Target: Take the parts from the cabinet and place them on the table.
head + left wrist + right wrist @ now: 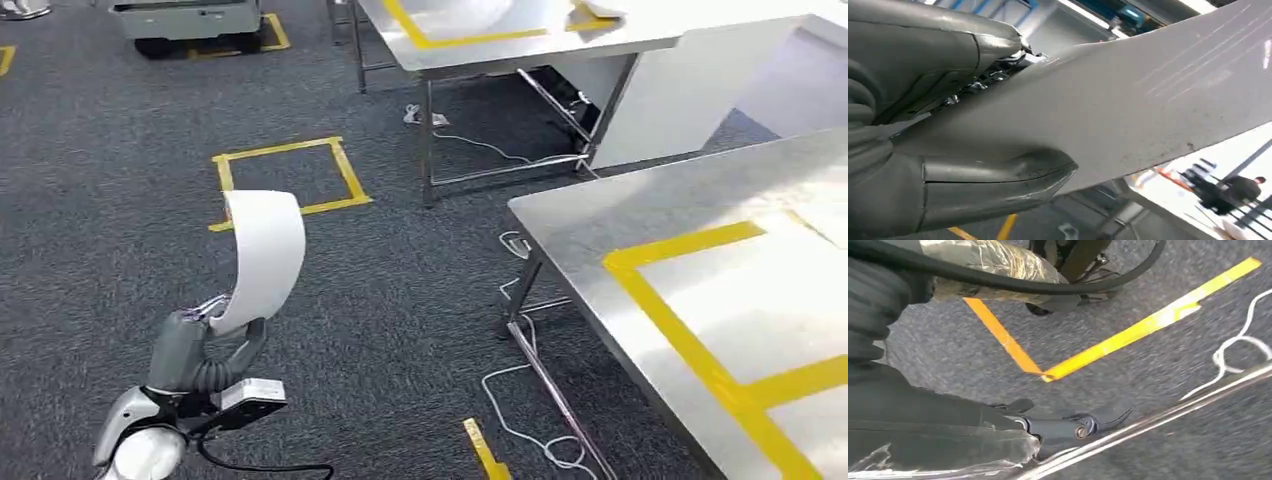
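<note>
Head view | left hand (205, 345) fingers grip curved white part (262, 255) | table (600, 215) edge well right | right hand's fingers unclear

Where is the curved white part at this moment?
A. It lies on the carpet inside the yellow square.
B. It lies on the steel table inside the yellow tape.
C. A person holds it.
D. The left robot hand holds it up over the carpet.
D: the left robot hand grips the white part at its lower end, above the carpet, short of the table.
</note>
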